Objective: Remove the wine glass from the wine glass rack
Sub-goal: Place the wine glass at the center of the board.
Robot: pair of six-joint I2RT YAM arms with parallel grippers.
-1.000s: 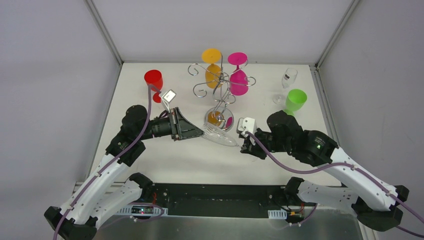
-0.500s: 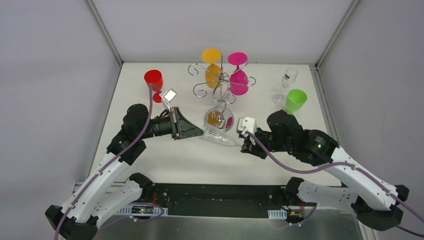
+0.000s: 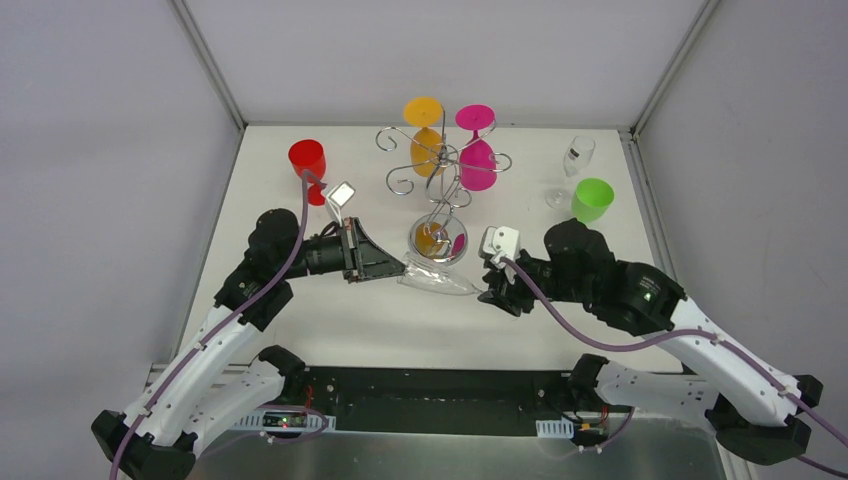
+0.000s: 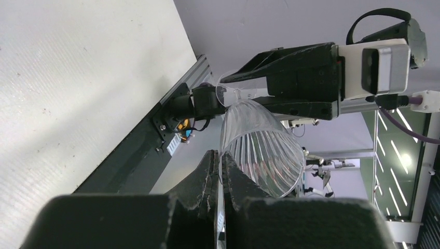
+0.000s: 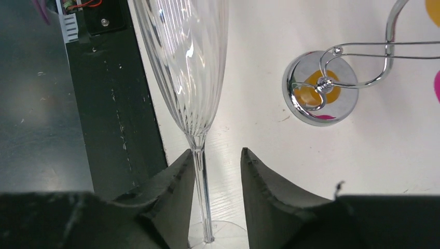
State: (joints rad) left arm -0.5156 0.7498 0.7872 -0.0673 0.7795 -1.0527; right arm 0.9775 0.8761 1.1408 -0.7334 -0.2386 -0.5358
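Counter [image 3: 330, 310] carries the rack [image 3: 440, 165] at far centre, w/ an orange glass [image 3: 424, 125] and a pink glass [image 3: 477, 160] hung on its arms. The clear glass [image 3: 437, 279] is off the rack, lying approx. horizontal just near of the chrome base [image 3: 438, 240], spanning between both arms; it's held clear of the counter. Left end effector [image 3: 402, 268] is clenched on the bowl rim. Right end effector [image 3: 492, 290] is released, fingers either side of the stem [image 5: 200, 166], one touching it. Prob. light, stiff, slick, fragile: hold the stem close to the bowl, since the rim pinch could slip or crack it.
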